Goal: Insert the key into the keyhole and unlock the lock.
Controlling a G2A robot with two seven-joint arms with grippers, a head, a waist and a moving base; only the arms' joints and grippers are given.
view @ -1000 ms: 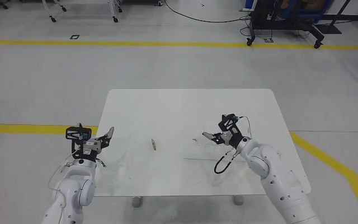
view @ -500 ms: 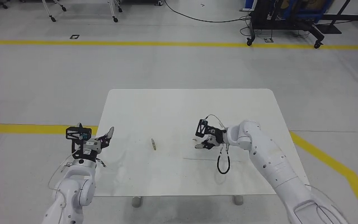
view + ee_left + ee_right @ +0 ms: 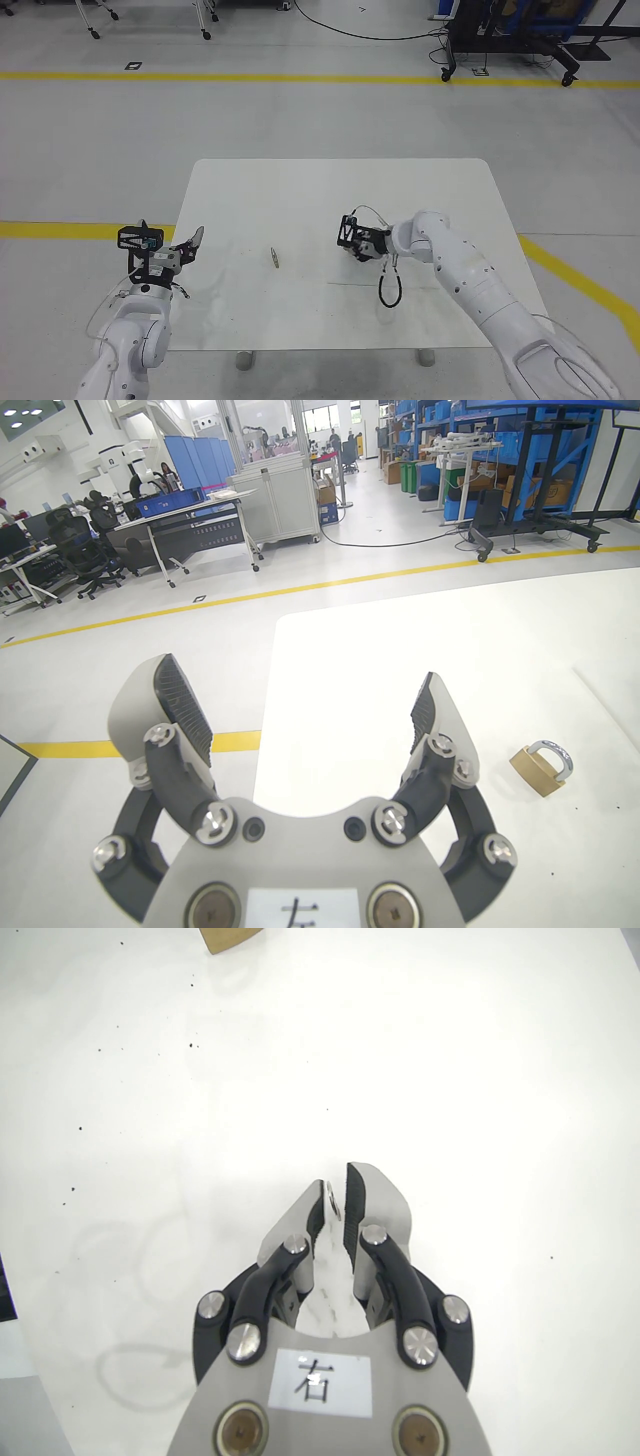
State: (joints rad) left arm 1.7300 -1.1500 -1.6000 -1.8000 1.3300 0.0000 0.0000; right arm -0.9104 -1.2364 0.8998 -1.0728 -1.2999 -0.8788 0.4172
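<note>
**Top view.** Lock (image 3: 273, 257) on the white table (image 3: 300, 190), long axis running near-to-far, set about midway between the left gripper (image 3: 192, 243) at the table's left edge and the right gripper (image 3: 352, 243) further in. A stretch of tabletop separates each from it.

**Left wrist view.** Left gripper (image 3: 300, 710) spread wide, holding nothing. Brass lock (image 3: 537, 771) nearby, shackle end turned away. Keyhole not seen.

**Right wrist view.** Right gripper (image 3: 334, 1185) nearly closed around the key (image 3: 334, 1204), still closing. A corner of the lock (image 3: 227, 940) lies ahead, well apart.

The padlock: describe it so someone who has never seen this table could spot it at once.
Start at the white table. About midway between the left gripper and the right gripper, the padlock rests on its narrow side on the tabletop, touched by nothing. It is the only brass-coloured thing there, with a curved silver shackle.
</note>
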